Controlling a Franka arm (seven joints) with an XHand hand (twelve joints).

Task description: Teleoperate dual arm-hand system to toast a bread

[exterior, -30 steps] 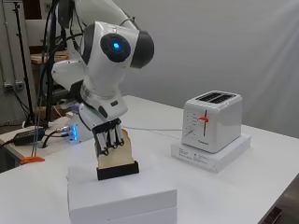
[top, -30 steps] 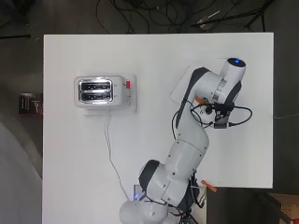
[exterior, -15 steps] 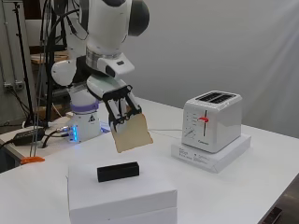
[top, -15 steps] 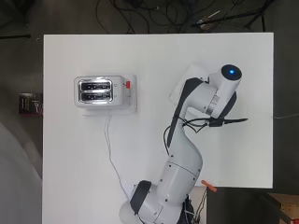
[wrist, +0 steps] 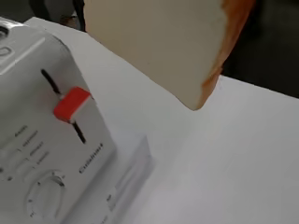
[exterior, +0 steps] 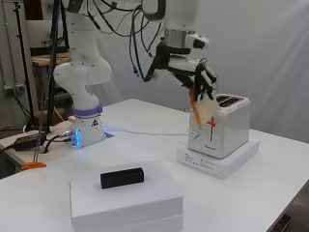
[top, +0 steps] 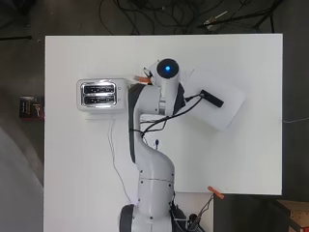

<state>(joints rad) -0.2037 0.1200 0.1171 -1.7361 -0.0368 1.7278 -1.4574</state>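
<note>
Moved: my hand [exterior: 200, 79], curled round the bread slice [exterior: 203, 110], from over the white box [exterior: 126, 195] to just beside the toaster [exterior: 224, 126]. Slice: hanging at its lever side, below slot height. To do well: lift, square it over a slot [top: 99, 88], lower edge-first.

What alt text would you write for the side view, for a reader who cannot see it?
The robot's hand holds a slice of bread in the air beside a white toaster, near its red lever. The toaster stands on a flat white base on a white table. Nearer the camera, a small black block lies on a white box.
</note>
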